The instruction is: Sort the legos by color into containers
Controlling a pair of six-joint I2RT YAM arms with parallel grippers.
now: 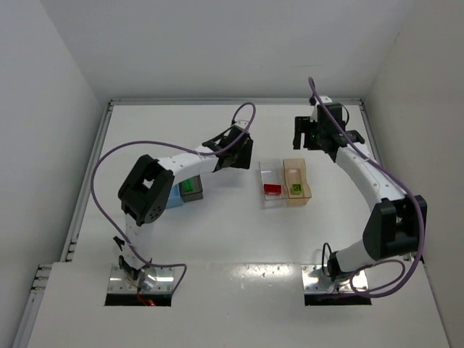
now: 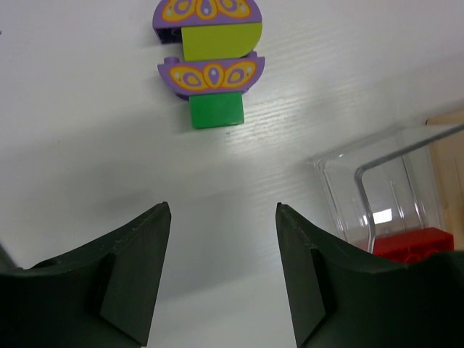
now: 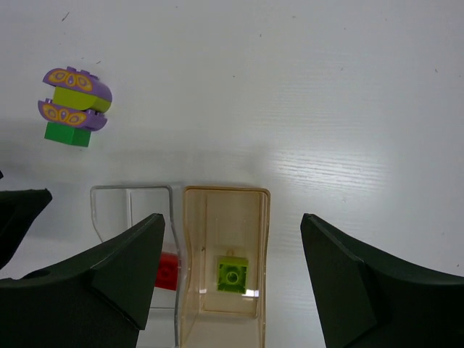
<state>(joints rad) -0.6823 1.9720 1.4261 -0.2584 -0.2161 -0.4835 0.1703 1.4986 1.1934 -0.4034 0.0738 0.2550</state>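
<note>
A small stack of legos (image 2: 210,65), purple, yellow-green, purple and green, lies on the white table beyond my left gripper (image 2: 222,206), which is open and empty. The stack also shows in the right wrist view (image 3: 75,106); in the top view the left gripper (image 1: 239,152) hides it. The clear bin (image 1: 270,165) holds a red brick (image 1: 272,189). The tan bin (image 1: 296,165) holds a yellow-green brick (image 1: 296,190). My right gripper (image 3: 232,217) is open and empty, above the tan bin's (image 3: 225,192) far end. The dark grey bin (image 1: 191,196) holds a green brick (image 1: 188,185), with the light blue bin (image 1: 172,197) beside it.
White walls close in the table at the back and at both sides. The clear bin's (image 2: 377,163) corner stands just right of my left gripper's right finger, with the red brick (image 2: 413,243) inside. The left arm's elbow (image 1: 148,188) hangs over the light blue bin.
</note>
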